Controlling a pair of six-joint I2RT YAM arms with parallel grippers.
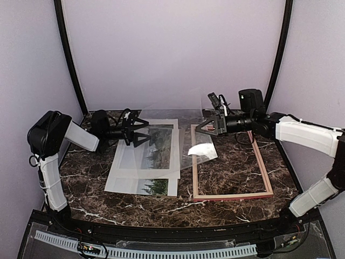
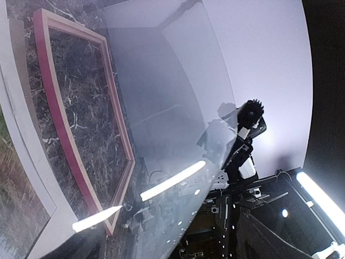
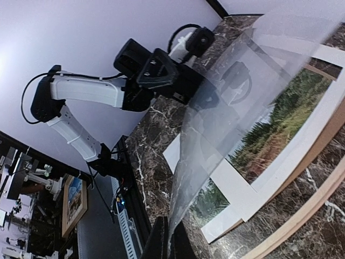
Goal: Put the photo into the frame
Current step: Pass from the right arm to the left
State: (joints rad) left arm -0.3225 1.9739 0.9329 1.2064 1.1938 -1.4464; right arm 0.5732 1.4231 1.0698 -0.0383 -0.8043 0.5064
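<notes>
Hovering at the left, the left gripper (image 1: pixel 139 132) has its fingers spread above the white mat (image 1: pixel 121 159). The photo (image 1: pixel 156 186) lies flat beneath that mat on the marble table (image 1: pixel 86 183), outside the frame. Next, a clear plastic sheet (image 1: pixel 202 152) arches in the air, one edge pinched by the right gripper (image 1: pixel 200 128). The frame (image 1: pixel 232 195) lies empty at the right. The limp sheet could slip from that pinch, or its trailing edge could drag mat and photo askew.
</notes>
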